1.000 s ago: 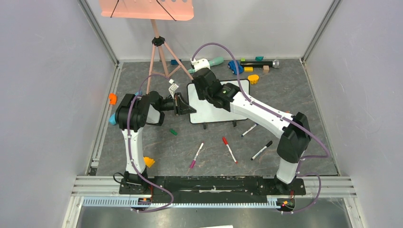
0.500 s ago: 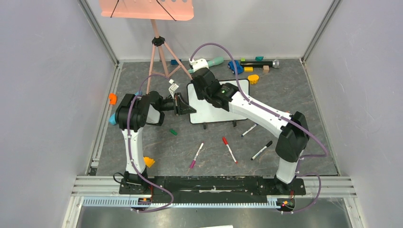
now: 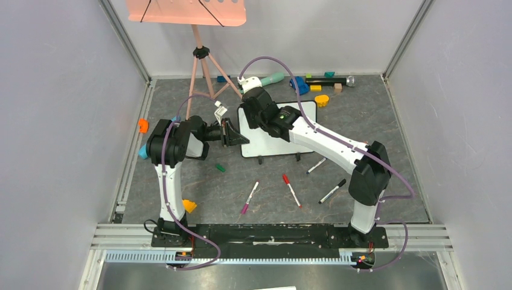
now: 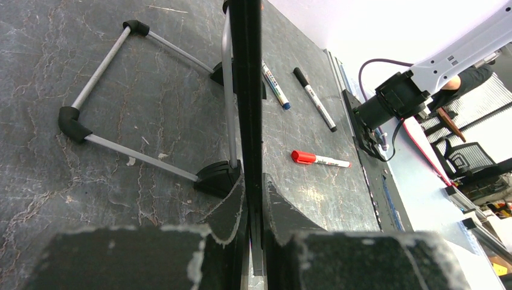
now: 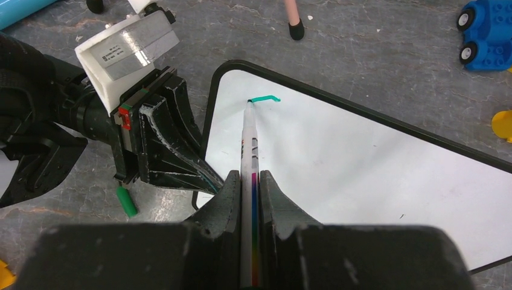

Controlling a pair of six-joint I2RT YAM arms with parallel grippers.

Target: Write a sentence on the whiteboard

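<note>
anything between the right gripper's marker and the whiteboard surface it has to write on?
Nothing visible. The right gripper holds the marker with its tip on the whiteboard, at a short teal stroke near one corner; the white face beyond is bare. The left gripper clamps the board's edge, off the writing area.

Shiny smooth white whiteboard (image 5: 374, 163) with a thin dark rim, smooth plastic marker (image 5: 249, 145), dull grey table top (image 4: 121, 90) that looks like cracked stone, shiny metal stand rods (image 4: 136, 156) with black plastic corners (image 4: 67, 118)
</note>
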